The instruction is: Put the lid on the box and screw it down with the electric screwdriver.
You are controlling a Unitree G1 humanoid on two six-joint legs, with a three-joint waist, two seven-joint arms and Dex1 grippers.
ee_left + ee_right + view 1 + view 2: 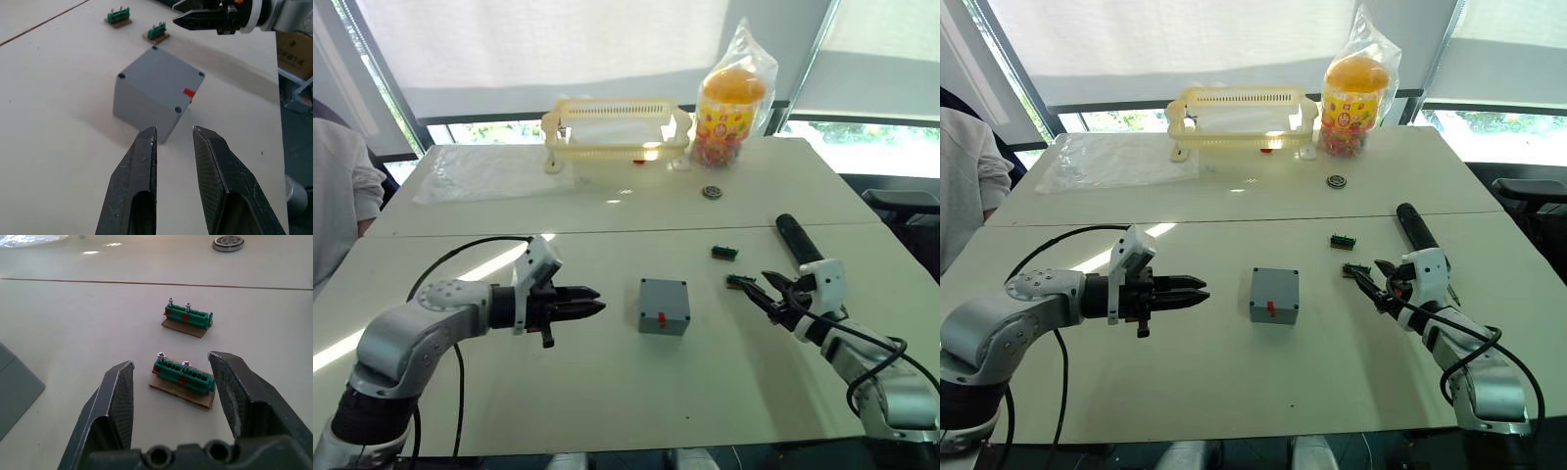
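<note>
Grey box (664,305) — lid (161,72) on, red tab at its side — sits between two released, empty tools.

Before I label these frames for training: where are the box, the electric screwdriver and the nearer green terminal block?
box (664,305), left eye view, top face.
electric screwdriver (798,239), left eye view, black barrel.
nearer green terminal block (184,376), right wrist view, green body.

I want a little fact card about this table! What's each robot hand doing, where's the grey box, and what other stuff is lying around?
Box: grey box stands mid-table between the hands, lid already on top, red part on its side.
Left hand: left hand open a little, empty, pointing at the box.
Right hand: right hand open, either side of a green screw holder, not touching it.
Screwdriver: electric screwdriver lies on the table behind the right hand.
Other things: second green holder, yellow basket, bagged candy jar, round metal ring.
</note>
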